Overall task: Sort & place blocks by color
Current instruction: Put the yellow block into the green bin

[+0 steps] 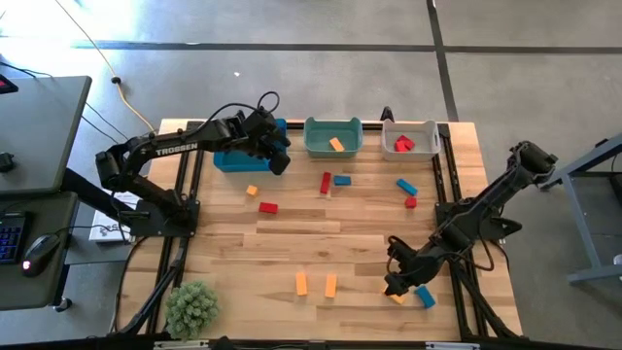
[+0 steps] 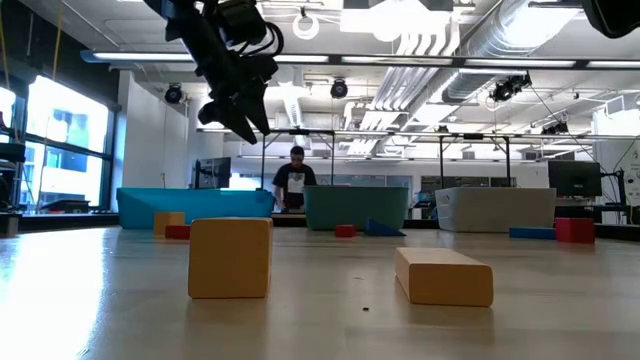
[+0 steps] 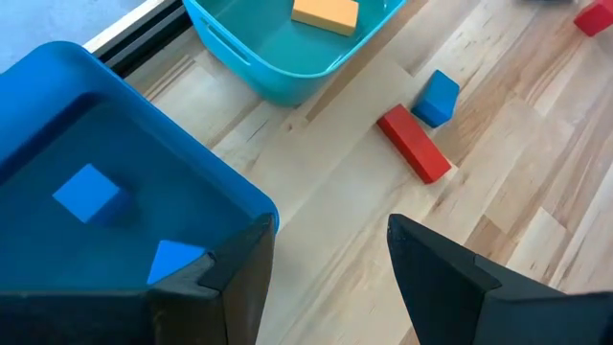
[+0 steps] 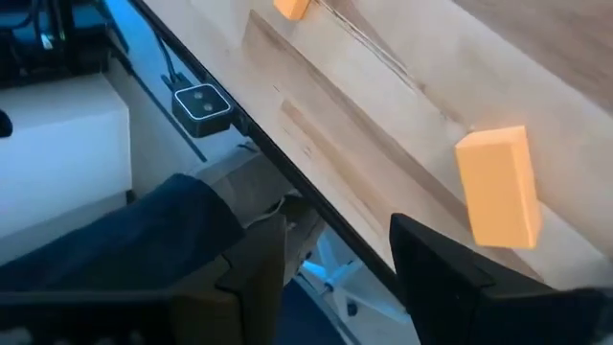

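Observation:
My left gripper [image 1: 280, 158] [image 3: 330, 235] hangs open and empty above the right end of the blue bin [image 1: 231, 157], well off the table in the low view [image 2: 238, 112]. Two blue blocks [image 3: 88, 192] lie in that bin. The teal bin [image 1: 333, 136] holds an orange block [image 3: 326, 13], and the white bin [image 1: 408, 139] holds red ones. My right gripper [image 1: 393, 282] [image 4: 340, 235] is open and empty well above the table's near right part, beside an orange block [image 4: 498, 187]. A blue block [image 1: 426, 297] lies just right of it.
Loose on the wood: a red bar [image 3: 414, 144] and blue cube [image 3: 438, 96] near the teal bin, an orange cube [image 1: 252, 191], a red block [image 1: 268, 207], a blue bar [image 1: 406, 186], a red cube [image 1: 411, 202], two orange bars [image 1: 316, 284]. A green plant [image 1: 191, 307] sits at the near left corner.

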Robot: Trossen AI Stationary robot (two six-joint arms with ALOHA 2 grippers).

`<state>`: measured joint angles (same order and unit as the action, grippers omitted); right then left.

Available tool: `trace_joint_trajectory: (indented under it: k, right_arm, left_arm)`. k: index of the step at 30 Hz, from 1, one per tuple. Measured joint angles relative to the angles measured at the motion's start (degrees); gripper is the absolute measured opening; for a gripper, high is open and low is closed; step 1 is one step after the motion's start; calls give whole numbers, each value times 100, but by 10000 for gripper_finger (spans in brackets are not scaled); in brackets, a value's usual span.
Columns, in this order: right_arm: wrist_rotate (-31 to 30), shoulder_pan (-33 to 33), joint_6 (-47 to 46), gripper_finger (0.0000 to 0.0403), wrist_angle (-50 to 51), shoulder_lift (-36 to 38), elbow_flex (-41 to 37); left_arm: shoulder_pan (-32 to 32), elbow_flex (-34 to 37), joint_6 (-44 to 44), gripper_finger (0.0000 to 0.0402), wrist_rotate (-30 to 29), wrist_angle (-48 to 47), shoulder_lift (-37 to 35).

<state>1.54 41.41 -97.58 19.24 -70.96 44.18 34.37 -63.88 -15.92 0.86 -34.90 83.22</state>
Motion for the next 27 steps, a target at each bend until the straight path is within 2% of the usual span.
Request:
trace_joint_trajectory:
  k: [11,18,22,27]
  right_arm:
    - [-167,-178,1380,174,630,0,0]
    - [10,-238,1377,174,1243,-8,-2]
    - [218,-240,1364,174,1058,-191,-2]
    - [873,-238,1306,174,76,-641,-2]
  left_arm:
    - [0,-1,0,195,2,1,0]
    - [2,0,0,195,0,-1,0]
    - [2,0,0,195,-2,0,0]
    - [2,0,0,195,-4,-1,0]
